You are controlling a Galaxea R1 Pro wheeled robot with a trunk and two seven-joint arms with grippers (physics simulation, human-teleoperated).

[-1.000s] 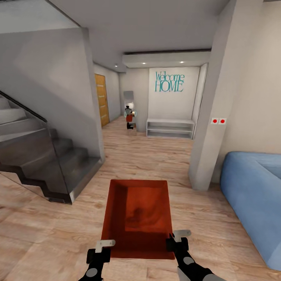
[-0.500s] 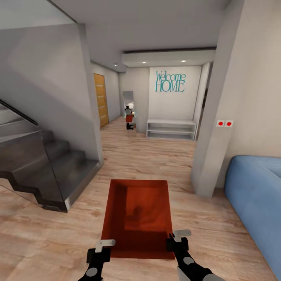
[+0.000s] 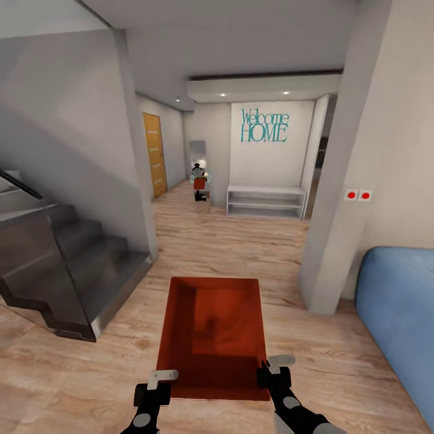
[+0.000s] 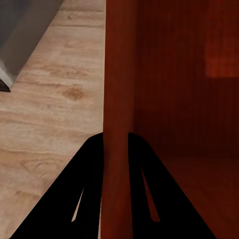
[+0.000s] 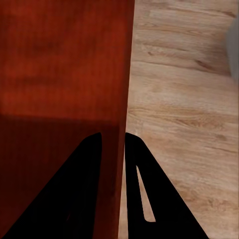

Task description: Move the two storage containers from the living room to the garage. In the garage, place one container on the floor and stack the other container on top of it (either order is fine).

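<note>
One storage container [image 3: 212,337] is carried by thin side walls pinched in the left gripper [image 4: 115,149] and right gripper [image 5: 111,149] jaws; slippage is judged possible if the staircase [image 3: 66,265] or pillar [image 3: 337,199] is clipped.

Both arms reach forward, side by side. The left gripper [image 3: 158,386] and the right gripper [image 3: 274,372] each pinch a container [image 3: 212,336] wall between their fingers.

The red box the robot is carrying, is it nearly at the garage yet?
Not yet. Picked up: one storage container is held, the left pincer clamping one wall, the right pincer the opposite wall. Under way: carrying it over light wood floor, past the stairs and blue sofa. Left: reaching the garage, setting it down, bringing the second box and stacking it.
</note>
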